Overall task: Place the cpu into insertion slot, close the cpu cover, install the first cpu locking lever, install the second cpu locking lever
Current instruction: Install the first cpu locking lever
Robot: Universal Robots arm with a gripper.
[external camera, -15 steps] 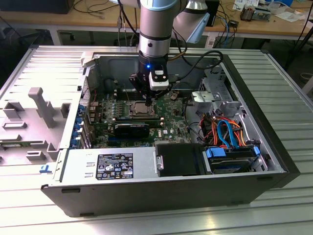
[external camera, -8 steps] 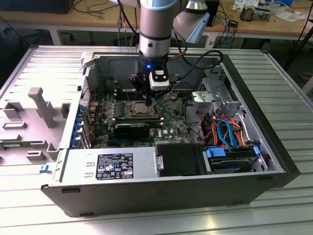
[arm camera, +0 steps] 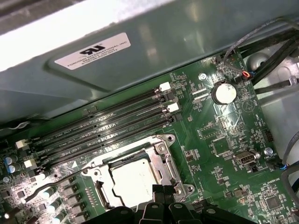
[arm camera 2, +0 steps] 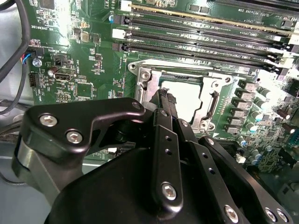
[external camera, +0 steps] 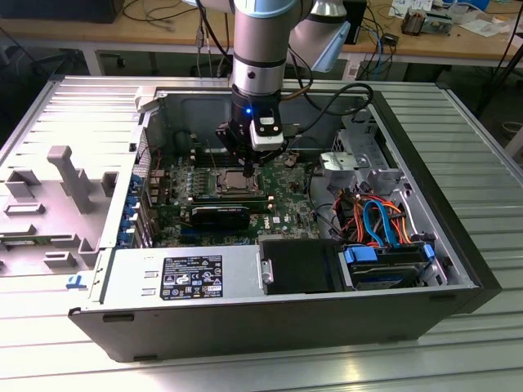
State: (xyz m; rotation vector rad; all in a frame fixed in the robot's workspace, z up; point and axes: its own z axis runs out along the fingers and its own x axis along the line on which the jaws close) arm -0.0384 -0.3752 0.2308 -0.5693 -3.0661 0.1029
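Open computer case lies on its side on a ribbed metal table. The green motherboard sits on the case floor.

The arm reaches down into the case from above. The gripper hangs directly over the insertion slot, near the middle of the board in the exterior view. In the second wrist view the fingers are drawn together to a narrow tip, nothing held between them. That tip sits at the socket edge, over the corner of the chip; whether it touches cannot be told.

The cpu lies flat inside the insertion slot, its dull silver top showing through the window of the cpu cover. In both wrist views the cover lies down flat around the chip, framing it on the visible sides. Same chip, cpu, appears pale and glared in the second wrist view, with the cover frame beside it.

A thin wire locking lever stands raised off the board at one side of the socket, angled away from the cover and not latched.

Four long black memory slots run parallel just beside the socket, between it and the case wall. A round coin battery sits well apart, toward the board's far corner.
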